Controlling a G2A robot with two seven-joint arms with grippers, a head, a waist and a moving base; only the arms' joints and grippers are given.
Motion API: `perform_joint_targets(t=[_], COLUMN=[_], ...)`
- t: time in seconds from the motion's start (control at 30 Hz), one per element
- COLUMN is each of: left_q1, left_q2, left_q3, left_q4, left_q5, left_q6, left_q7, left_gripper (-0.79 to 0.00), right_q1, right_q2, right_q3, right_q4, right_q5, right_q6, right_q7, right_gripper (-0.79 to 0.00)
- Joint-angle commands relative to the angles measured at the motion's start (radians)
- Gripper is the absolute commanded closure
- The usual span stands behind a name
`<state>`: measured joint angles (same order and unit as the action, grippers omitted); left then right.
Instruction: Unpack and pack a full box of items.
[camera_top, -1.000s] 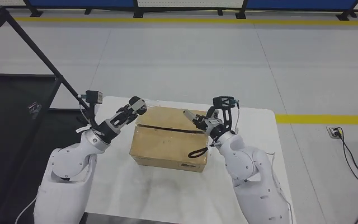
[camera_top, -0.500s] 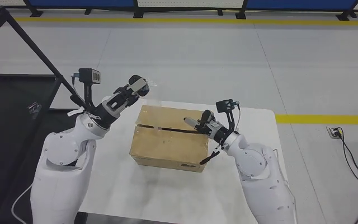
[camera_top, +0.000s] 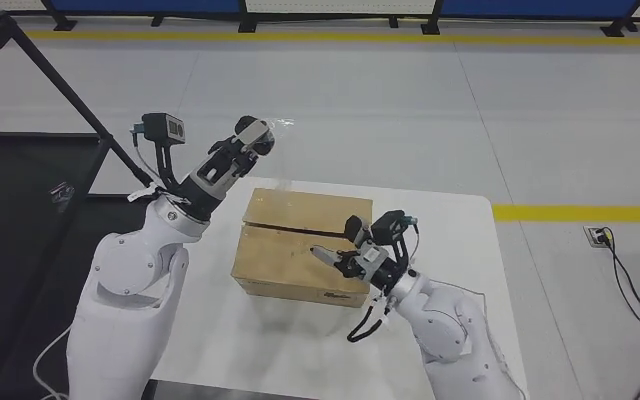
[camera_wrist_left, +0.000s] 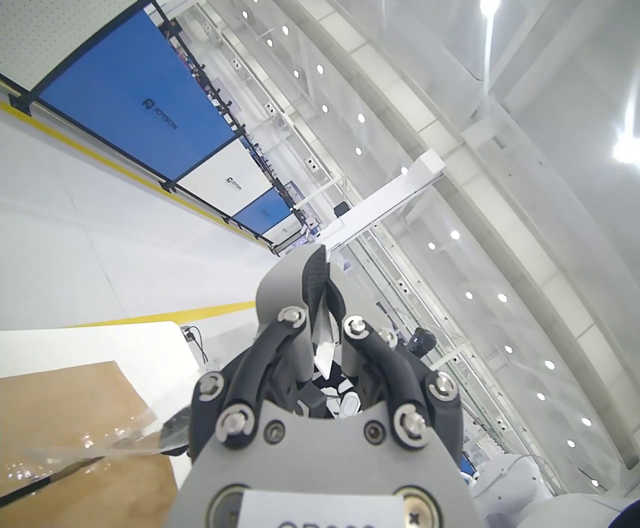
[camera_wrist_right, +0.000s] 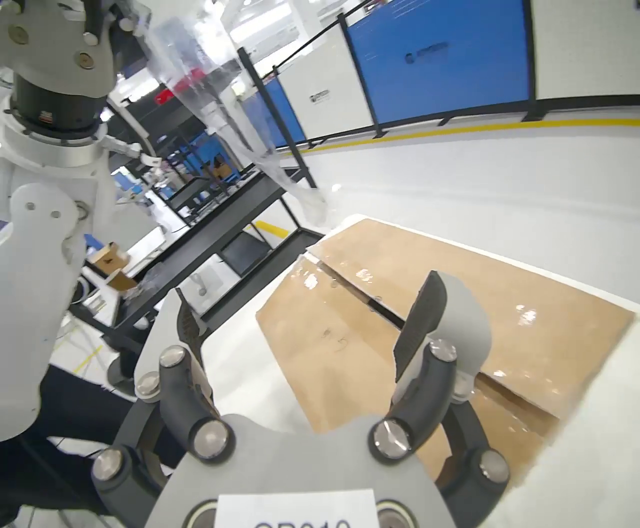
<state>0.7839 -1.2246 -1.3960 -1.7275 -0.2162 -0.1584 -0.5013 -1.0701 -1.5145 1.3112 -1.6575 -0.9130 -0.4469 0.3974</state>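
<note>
"Step in hand?"
"Unsealing: left pincer (camera_wrist_left: 320, 280) raised, clamped on tape strip (camera_wrist_right: 235, 127); box (camera_top: 290, 255) below it, flaps (camera_top: 305, 212) shut. Right pincer (camera_top: 337, 242) apart, box just beneath."
"Next?"
"Likely discard tape, lift flaps."

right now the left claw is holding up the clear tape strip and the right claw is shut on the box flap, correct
Not quite. The right claw is open, above the box and gripping nothing, as the right wrist view shows. The left claw does hold up the clear tape strip.
</note>
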Motion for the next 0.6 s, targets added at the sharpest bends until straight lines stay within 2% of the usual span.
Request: perform_joint_targets(t=[0.0,0.17,0.37,0.53,0.57], left_q1=[0.000,0.004,-0.001,-0.002,-0.003], left_q2=[0.000,-0.002,-0.006,-0.010,-0.011], left_q3=[0.004,0.016,0.042,0.063,0.067], left_q4=[-0.009,-0.019,-0.005,-0.005,-0.007], left_q5=[-0.002,-0.036,-0.055,-0.074,-0.079], left_q6=[0.009,0.027,0.026,0.020,0.019], left_q7=[0.009,0.011,0.013,0.018,0.019], left_gripper=[0.000,0.000,0.000,0.000,0.000], right_q1=[0.004,-0.001,-0.004,0.042,0.050], right_q2=[0.000,0.000,-0.013,-0.028,-0.031], right_q3=[0.000,-0.005,-0.124,-0.213,-0.228], right_q4=[0.004,0.006,0.052,0.130,0.142], right_q5=[0.023,0.010,-0.256,-0.332,-0.344], right_q6=[-0.009,0.000,0.142,0.196,0.201], right_q7=[0.015,0.004,-0.307,-0.421,-0.433], right_gripper=[-0.785,-0.785,-0.785,-0.785,-0.696])
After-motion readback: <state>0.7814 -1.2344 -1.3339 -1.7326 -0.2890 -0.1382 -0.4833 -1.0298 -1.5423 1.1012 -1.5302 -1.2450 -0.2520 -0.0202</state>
